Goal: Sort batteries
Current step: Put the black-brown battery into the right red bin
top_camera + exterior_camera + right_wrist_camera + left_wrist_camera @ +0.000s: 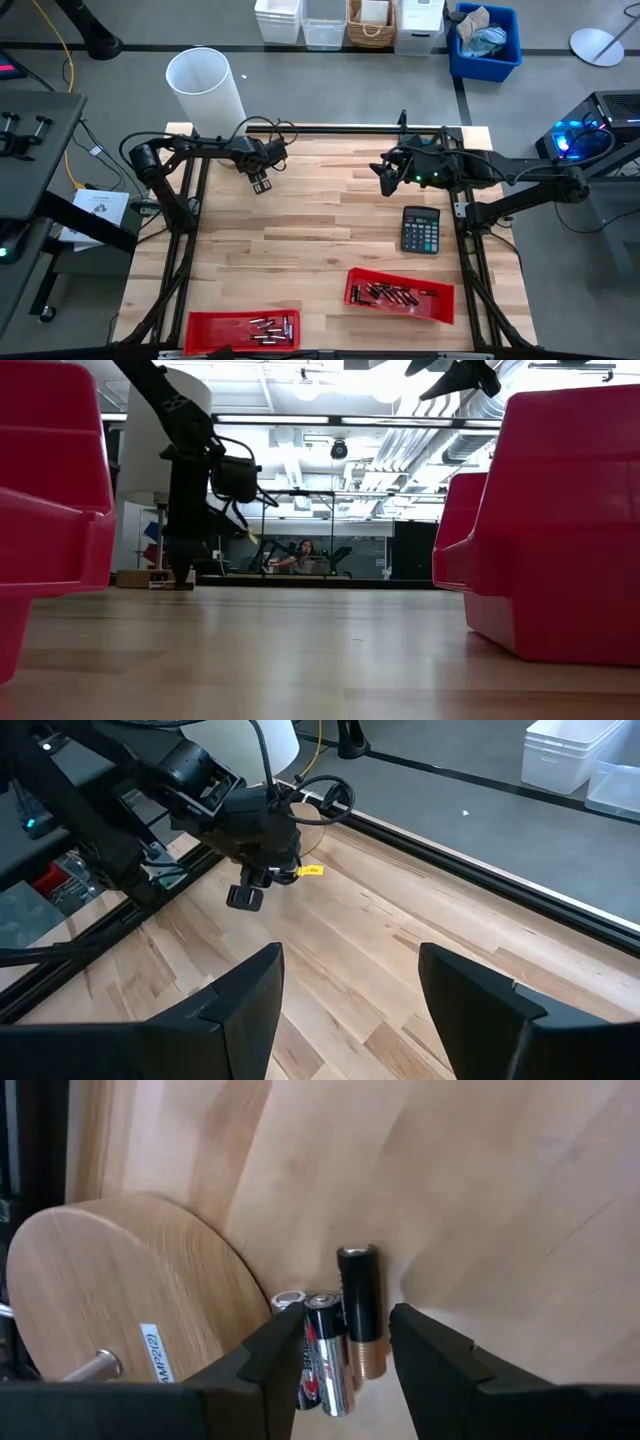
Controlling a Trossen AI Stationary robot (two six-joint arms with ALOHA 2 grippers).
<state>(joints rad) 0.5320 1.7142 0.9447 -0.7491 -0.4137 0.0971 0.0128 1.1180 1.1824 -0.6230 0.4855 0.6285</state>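
**A:** Where is the left gripper (pixel 261 185)?

**B:** Down at the far left part of the wooden table (pixel 320 215), fingers pointing at the boards. In the left wrist view its two dark fingers (pixel 285 1355) stand apart around a small cluster of batteries (pixel 345 1345), three cells lying side by side on the wood (one black and copper, one silvery with red print, one mostly hidden). The jaws are partly spread; I cannot tell whether the pads actually touch the cells.

**A:** Anything beside them?

**B:** A round wooden disc (pixel 120 1295) lies just beside the cluster.

**A:** And the right gripper (pixel 385 180)?

**B:** It hangs above the far right part of the table, jaws wide and holding nothing; its own camera looks across at the left arm.

**A:** The remaining batteries?

**B:** In two red bins at the near edge: the left bin (pixel 243 329) holds silvery cells, the right bin (pixel 400 295) darker ones. A black calculator (pixel 421 230) lies between the right gripper and the right bin.
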